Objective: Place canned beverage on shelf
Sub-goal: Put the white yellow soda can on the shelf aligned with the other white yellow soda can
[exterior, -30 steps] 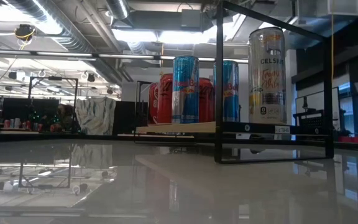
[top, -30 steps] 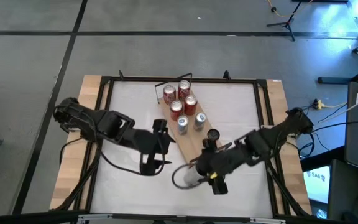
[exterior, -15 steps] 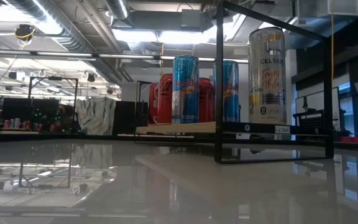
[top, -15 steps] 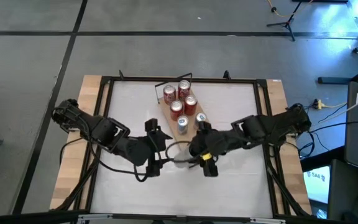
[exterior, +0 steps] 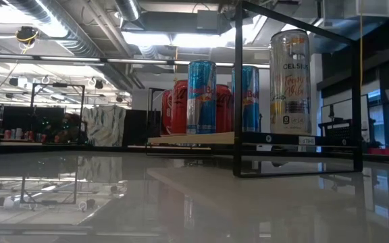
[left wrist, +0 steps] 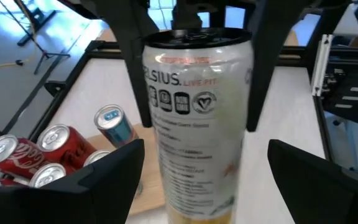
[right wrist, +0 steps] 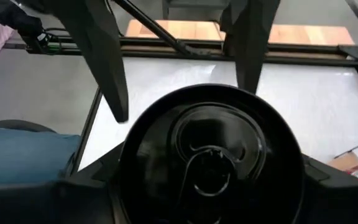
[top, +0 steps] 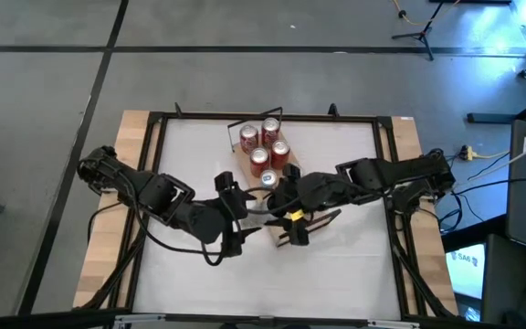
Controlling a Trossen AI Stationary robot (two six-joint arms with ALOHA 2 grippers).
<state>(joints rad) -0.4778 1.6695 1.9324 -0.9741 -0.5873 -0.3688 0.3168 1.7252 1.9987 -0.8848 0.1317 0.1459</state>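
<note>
1. Tall silver Celsius drink can with a black lid (left wrist: 197,124) is held tilted in the air over the middle of the white tabletop (top: 354,265). It is where the two arms meet, above the near end of the long light-wood shelf board with black wire rails (exterior: 194,138).
2. Can base is cut off in the left wrist view. It's held well clear of the board.
3. Right gripper (right wrist: 210,186) comes down from above. Its two dark fingers are clamped on opposite sides of the can near the lid.
4. Left gripper (left wrist: 204,155) is level with the can, reaching in from the table's left side. Fingers are spread wide, one each side of the can's lower half. There's a clear gap on one side; the other is too close to call.
5. Shelf runs diagonally from the table's far edge toward its centre. A cluster of red cola cans (top: 263,142) stands on its far end.
6. A slim blue-and-silver can (top: 268,180) stands on the board just beside the grippers, on the far side.
7. Low view shows a second silver Celsius can (exterior: 290,81) upright on the shelf. It is right next to a black rail post, with blue and red cans behind it.
</note>
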